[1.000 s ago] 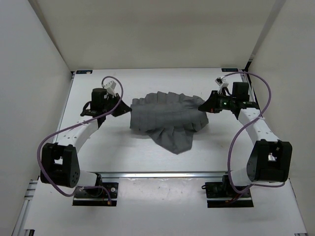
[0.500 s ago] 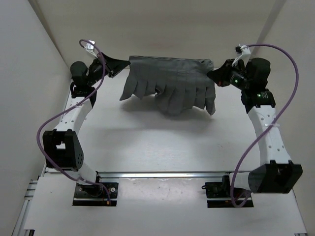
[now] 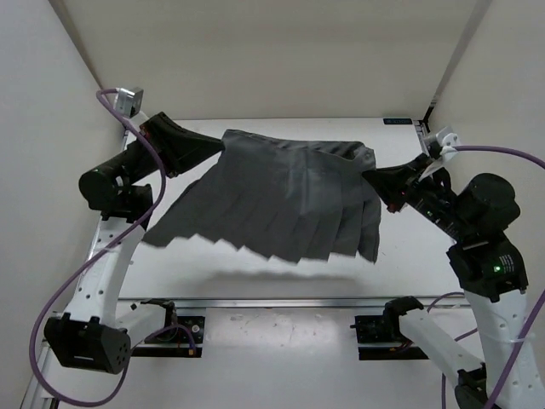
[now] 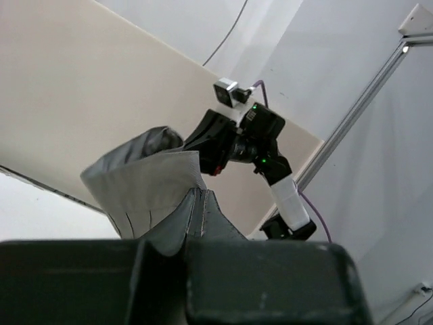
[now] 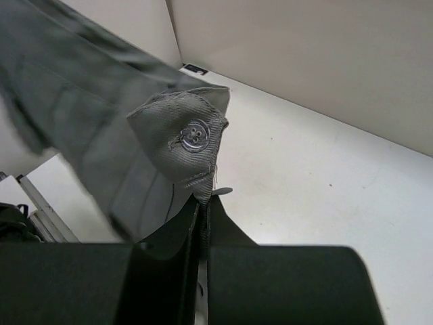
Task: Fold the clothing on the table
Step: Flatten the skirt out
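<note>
The clothing, a dark grey pleated garment, hangs spread in the air above the table, held by its two top corners. My left gripper is shut on the left corner, and my right gripper is shut on the right corner. The pleated hem droops toward the front, lower on the right. In the left wrist view grey fabric runs out from between the closed fingers toward the right arm. In the right wrist view a waistband corner with a button sticks out of the closed gripper.
White side walls close in the table left, right and back. A metal rail runs along the near edge, with both arm bases just in front of it. Purple cables loop off both arms.
Both arms have lifted the garment off the table and carried it up and toward the back. It went from a crumpled heap to a spread, hanging sheet.
</note>
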